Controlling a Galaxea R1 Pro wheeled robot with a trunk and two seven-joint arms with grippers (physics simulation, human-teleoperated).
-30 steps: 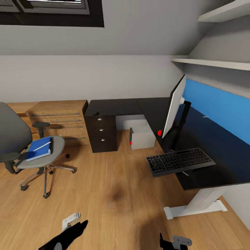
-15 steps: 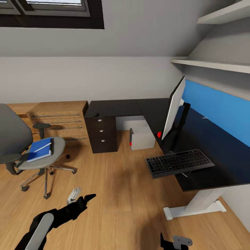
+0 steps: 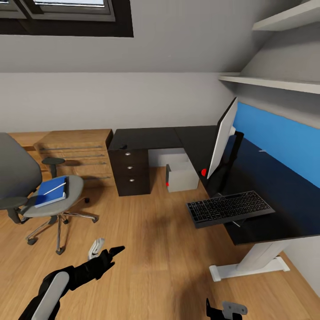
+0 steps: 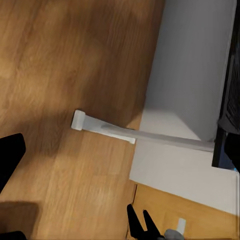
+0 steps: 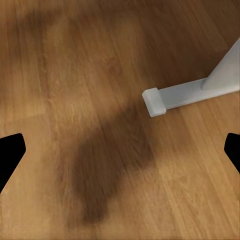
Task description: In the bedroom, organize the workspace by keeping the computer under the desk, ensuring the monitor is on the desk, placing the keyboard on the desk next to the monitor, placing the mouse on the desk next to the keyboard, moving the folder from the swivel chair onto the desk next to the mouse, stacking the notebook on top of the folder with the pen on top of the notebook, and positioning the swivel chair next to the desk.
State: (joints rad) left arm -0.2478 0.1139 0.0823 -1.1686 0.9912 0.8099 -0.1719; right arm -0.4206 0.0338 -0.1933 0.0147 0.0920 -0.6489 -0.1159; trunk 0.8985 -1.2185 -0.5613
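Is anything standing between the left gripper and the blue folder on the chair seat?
Nothing visible. Bare wooden floor lies between the left gripper and the swivel chair. The folder lies on the seat with the pen on top.

- The black worktop [image 3: 178,135] carries the upright monitor [image 3: 223,135] and the keyboard [image 3: 229,206], which overhangs its front edge.
- The chair seat [image 3: 73,189] holds the blue folder [image 3: 51,191].
- The wooden floor [image 3: 151,249] bears the chair and the computer [image 3: 182,176].

Black left arm [image 3: 73,276], grey forearm panel, 2 black fingers [image 5: 10,152]
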